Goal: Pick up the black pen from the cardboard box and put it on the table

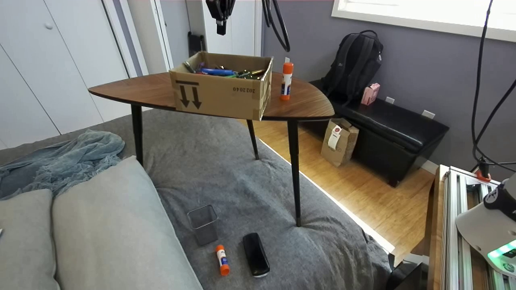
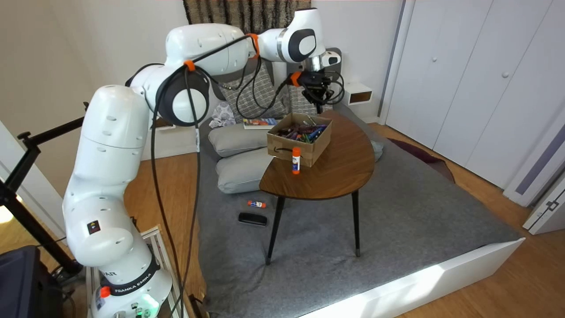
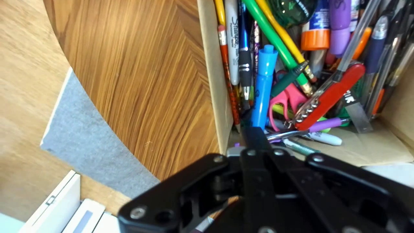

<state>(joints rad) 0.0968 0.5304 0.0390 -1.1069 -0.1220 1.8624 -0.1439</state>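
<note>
Several dark pens [image 3: 245,61] lie jumbled inside the cardboard box [image 1: 221,106], and I can't tell which is the black pen! One with a black grip sits near a side wall, just beside a pale marker [image 3: 232,42]; a blue marker [image 3: 263,90] and pink scissors [image 3: 294,94] share the pile. And there's the gripper [image 1: 221,29], hanging above the box, apart from it, fingers pressed together! The box rests on the table [image 2: 340,172], an upright glue stick [image 1: 286,82] near it. Down on the grey cover [image 1: 334,249], a second glue stick [image 1: 222,259] lies near a black case [image 1: 256,254] and a mesh cup [image 1: 206,234]. Farther out, a backpack [image 1: 354,60] sits on the low black cabinet [image 1: 387,121], beside a pink box [image 1: 370,93]!
</note>
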